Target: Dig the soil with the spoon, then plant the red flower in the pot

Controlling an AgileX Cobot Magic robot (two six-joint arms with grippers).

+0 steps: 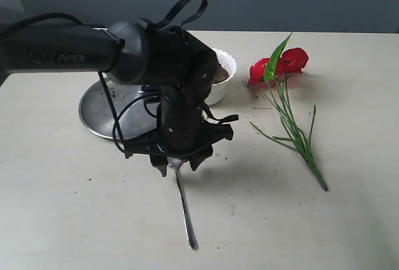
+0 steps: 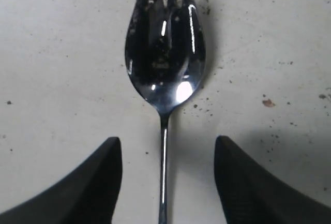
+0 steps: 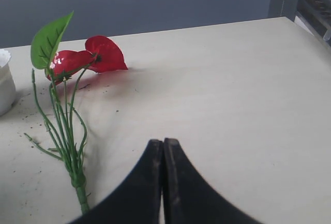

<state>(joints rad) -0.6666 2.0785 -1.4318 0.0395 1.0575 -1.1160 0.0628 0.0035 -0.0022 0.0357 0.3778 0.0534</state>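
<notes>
The steel spoon (image 1: 185, 207) (image 2: 165, 58) lies flat on the table, tines flecked with soil. My left gripper (image 1: 179, 165) (image 2: 168, 157) stands open right over the spoon's neck, a finger on each side of the thin handle, touching nothing. Behind the arm sits the white scalloped pot (image 1: 225, 64) (image 3: 4, 81), with brown soil (image 1: 221, 74) showing inside it. To its right the red flower (image 1: 288, 63) (image 3: 88, 56) lies on the table, green stems (image 1: 298, 134) trailing toward the front. My right gripper (image 3: 164, 144) is shut and empty, away from the stem ends; it is out of the exterior view.
A round steel plate (image 1: 103, 111) rests left of the pot, partly hidden by the left arm (image 1: 75, 52). Soil crumbs (image 1: 221, 151) dot the table around the spoon and pot. The tabletop runs to a grey wall at the back.
</notes>
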